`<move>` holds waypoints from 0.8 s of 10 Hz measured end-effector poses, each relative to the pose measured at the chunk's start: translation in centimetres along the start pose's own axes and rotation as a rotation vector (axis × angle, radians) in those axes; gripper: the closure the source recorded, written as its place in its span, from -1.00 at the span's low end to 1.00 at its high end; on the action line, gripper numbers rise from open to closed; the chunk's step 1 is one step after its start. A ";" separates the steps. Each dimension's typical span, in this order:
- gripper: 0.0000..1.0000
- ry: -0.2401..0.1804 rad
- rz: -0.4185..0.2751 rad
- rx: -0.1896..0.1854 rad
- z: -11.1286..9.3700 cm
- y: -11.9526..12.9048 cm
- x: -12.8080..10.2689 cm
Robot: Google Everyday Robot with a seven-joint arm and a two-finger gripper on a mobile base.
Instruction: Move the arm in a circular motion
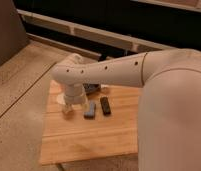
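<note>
One arm [109,72] reaches over one table [94,142], its one gripper [70,106] above the table's left part. On the table lie three small things: one blue-grey bar [90,110], one black bar [105,105], and one dark thing [93,89] (half hidden beneath the arm) by the table's far edge.

1. A light wooden table [94,142] stood on a speckled floor [19,100].
2. A blue-grey block [89,110] and a black block [105,105] lay side by side near the table's middle, just apart.
3. A dark item [92,89] lay farther back, partly hidden by the arm [109,72].
4. The gripper [69,107] hung over the table's left part, just left of the blue-grey block.
</note>
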 end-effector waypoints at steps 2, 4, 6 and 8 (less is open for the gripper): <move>-0.30 0.000 0.000 0.000 0.0 0.0 0.0; -0.30 0.000 0.000 0.000 0.0 0.0 0.0; -0.30 0.000 0.000 0.000 0.0 0.0 0.0; -0.30 -0.014 0.018 -0.002 -0.6 -0.2 -0.3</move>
